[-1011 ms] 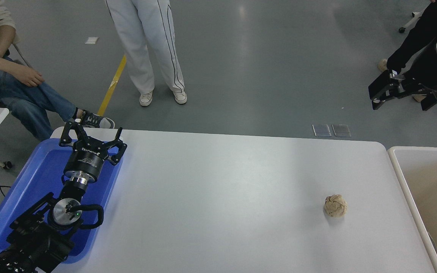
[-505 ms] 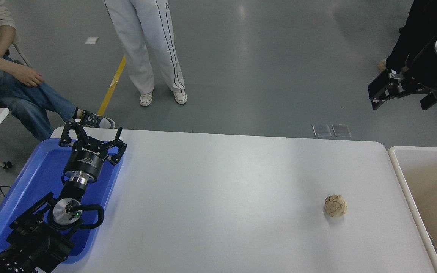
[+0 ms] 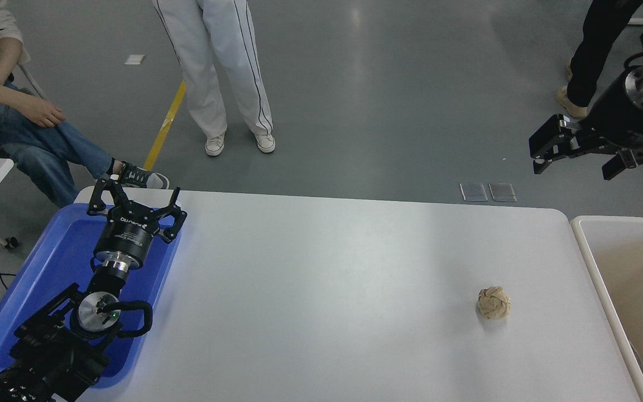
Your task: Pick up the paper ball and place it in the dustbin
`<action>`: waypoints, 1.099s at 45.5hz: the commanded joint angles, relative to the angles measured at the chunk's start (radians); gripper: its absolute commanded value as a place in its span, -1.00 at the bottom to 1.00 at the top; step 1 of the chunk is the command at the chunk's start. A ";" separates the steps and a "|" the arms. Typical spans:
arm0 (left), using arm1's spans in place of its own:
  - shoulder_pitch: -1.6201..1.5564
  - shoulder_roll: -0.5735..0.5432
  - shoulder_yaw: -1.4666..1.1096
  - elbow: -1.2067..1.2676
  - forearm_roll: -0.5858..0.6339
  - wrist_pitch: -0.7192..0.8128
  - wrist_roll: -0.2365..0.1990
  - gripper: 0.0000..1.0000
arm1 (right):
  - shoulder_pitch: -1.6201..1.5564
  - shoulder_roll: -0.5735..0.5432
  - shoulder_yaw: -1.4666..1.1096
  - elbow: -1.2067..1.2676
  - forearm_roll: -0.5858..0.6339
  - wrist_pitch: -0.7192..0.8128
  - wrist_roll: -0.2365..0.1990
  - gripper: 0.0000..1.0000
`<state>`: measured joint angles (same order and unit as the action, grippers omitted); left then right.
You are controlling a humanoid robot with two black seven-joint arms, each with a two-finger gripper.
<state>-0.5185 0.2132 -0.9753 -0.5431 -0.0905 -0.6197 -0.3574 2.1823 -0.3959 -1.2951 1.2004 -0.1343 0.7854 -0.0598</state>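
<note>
Moved since a second ago: the right gripper [image 3: 575, 158], shifted a little leftward and lower at the picture's right edge; it hangs high above the floor past the table's far right corner, jaws spread, nothing between them. Also moved: the dark-trousered person [image 3: 595, 53] behind it, legs now stepping further back. Unmoved: the ball [image 3: 493, 303], crumpled tan paper, lying alone on the white table [image 3: 327, 290] toward its right end, well apart from the right gripper and near the bin. Bin [image 3: 592, 262]: white rounded rim, tan inside, standing just off the table's right edge, only partly in view. Left gripper [image 3: 134, 200]: parked at lower left over the blue tray [image 3: 48, 268], fingers splayed apart, empty. Tray: shallow, sits on the table's left end, overhanging its edge. Far side: one person in white trousers [image 3: 215, 72] standing, one seated in jeans [image 3: 31, 151] at the left with a hand [image 3: 45, 114] resting on the thigh. Floor: grey, with a yellow line [image 3: 165, 125] and two clear plates [image 3: 488, 192] lying near the table's far edge.
</note>
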 commanded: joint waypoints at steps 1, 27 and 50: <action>0.000 0.000 0.000 0.000 0.000 0.000 0.000 1.00 | -0.064 0.014 0.033 -0.001 0.004 0.000 -0.002 1.00; 0.000 0.000 0.000 0.000 0.000 0.000 0.000 1.00 | -0.162 0.040 0.062 -0.002 -0.010 0.000 -0.003 1.00; 0.000 0.000 0.000 0.000 0.000 0.000 0.000 1.00 | -0.380 0.043 0.161 -0.008 -0.010 -0.253 -0.002 1.00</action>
<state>-0.5185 0.2132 -0.9756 -0.5429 -0.0906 -0.6197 -0.3574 1.9085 -0.3527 -1.1986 1.1957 -0.1434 0.6486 -0.0629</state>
